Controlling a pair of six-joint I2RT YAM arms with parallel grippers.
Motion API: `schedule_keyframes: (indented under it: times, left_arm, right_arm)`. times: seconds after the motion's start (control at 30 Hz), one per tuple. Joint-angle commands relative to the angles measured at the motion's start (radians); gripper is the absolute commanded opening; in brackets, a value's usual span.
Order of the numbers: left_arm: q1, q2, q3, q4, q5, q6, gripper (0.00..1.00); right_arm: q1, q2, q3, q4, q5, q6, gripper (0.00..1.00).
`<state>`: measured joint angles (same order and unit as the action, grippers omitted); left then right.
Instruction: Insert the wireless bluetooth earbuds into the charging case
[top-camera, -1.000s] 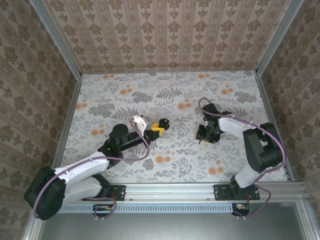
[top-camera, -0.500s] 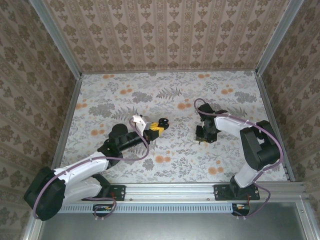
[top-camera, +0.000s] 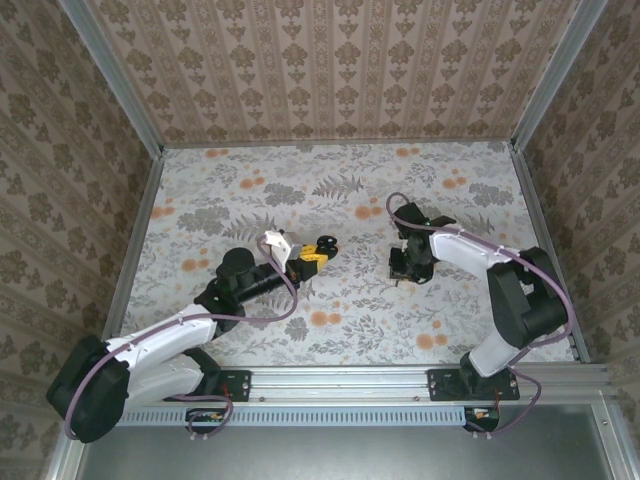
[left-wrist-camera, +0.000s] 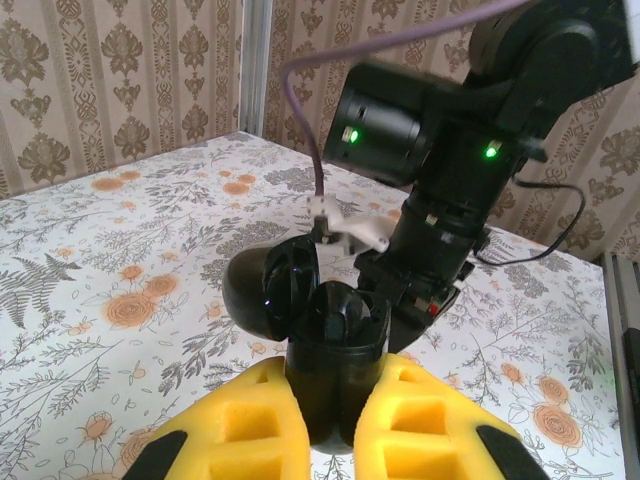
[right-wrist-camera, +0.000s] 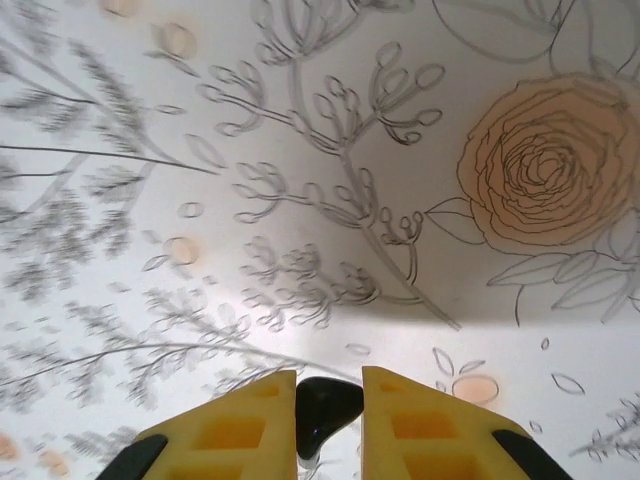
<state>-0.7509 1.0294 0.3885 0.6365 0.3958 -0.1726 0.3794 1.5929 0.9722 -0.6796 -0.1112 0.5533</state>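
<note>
Earbud (right-wrist-camera: 325, 410) nipped in R pincer (right-wrist-camera: 329, 385); table (top-camera: 330, 190) open all round.

The charging case (top-camera: 322, 250) lies left of the earbud (right-wrist-camera: 325, 410), well apart.

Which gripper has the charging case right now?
The left gripper: its yellow fingers clamp the open black charging case, while the right gripper pinches a tiny black earbud.

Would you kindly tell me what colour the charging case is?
The charging case is glossy black, clearest in the left wrist view.
</note>
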Motion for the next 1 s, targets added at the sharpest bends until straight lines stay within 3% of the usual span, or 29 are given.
schedule_keyframes:
  times: [0.0,0.23,0.53,0.97]
  left_arm:
    - [0.007,0.002,0.013,0.046,0.002,-0.002,0.00]
    - [0.000,0.057,0.046,0.081,0.011,-0.024,0.00]
    - [-0.068,0.165,0.079,0.191,-0.029,-0.066,0.00]
    - [-0.124,0.270,0.119,0.323,-0.120,-0.102,0.00]
  right_arm:
    - [0.018,-0.096,0.060,-0.073,0.028,0.007,0.18]
    - [0.067,-0.249,0.154,-0.117,0.072,0.004,0.17]
    - [0.190,-0.416,0.204,0.000,0.158,0.030,0.16]
    - [0.306,-0.456,0.230,0.053,0.191,0.086,0.14]
